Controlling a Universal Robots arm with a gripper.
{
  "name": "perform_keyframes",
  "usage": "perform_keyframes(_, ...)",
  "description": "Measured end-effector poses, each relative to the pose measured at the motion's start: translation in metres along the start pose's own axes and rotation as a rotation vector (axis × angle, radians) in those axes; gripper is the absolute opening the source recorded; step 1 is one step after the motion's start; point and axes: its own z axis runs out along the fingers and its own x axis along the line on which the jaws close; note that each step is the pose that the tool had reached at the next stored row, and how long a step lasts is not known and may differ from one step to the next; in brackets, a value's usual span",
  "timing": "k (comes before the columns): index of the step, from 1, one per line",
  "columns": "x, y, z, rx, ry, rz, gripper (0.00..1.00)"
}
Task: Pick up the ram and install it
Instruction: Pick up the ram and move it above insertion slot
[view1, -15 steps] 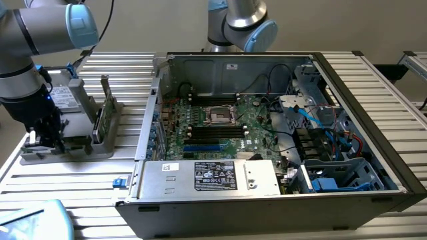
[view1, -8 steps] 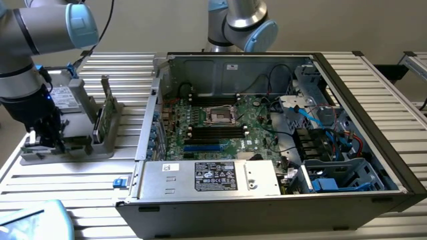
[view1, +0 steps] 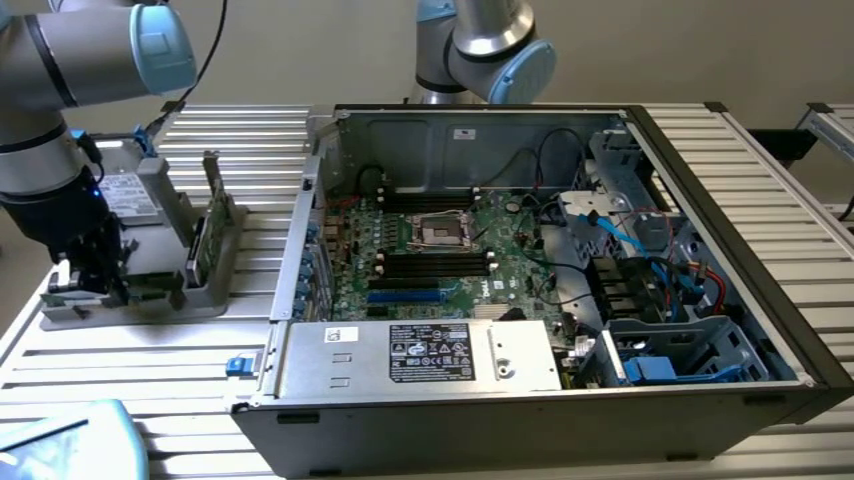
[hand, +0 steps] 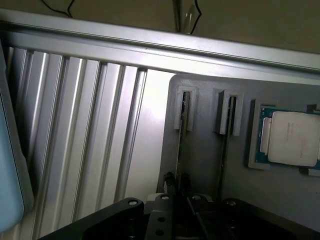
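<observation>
A grey holder (hand: 200, 160) carries two ram sticks standing on edge in slotted posts. My gripper (hand: 177, 181) has its two dark fingers closed against either side of one ram (hand: 180, 145); the second stick (hand: 226, 145) stands parallel beside it. In the exterior view my gripper (view1: 91, 280) is down at the holder (view1: 220, 285) on the exterior view's left of the open computer case (view1: 747, 300), with a green stick (view1: 200, 240) upright in the holder. The black memory slots (view1: 427, 262) lie on the motherboard (view1: 514, 270) inside the case.
A square silver processor chip (hand: 292, 137) rests in the holder beside the sticks. The ribbed metal table (view1: 134, 360) runs around the holder and the case. A power supply (view1: 427, 355) fills the case's near side, with cables and drive cages (view1: 667, 350) on the exterior view's right. A second arm (view1: 487, 50) stands behind the case.
</observation>
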Motion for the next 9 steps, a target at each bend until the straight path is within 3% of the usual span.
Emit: perform_keyframes(9,0.0005,0.0003,-0.0050,-0.0001,0.0000,0.000,0.14)
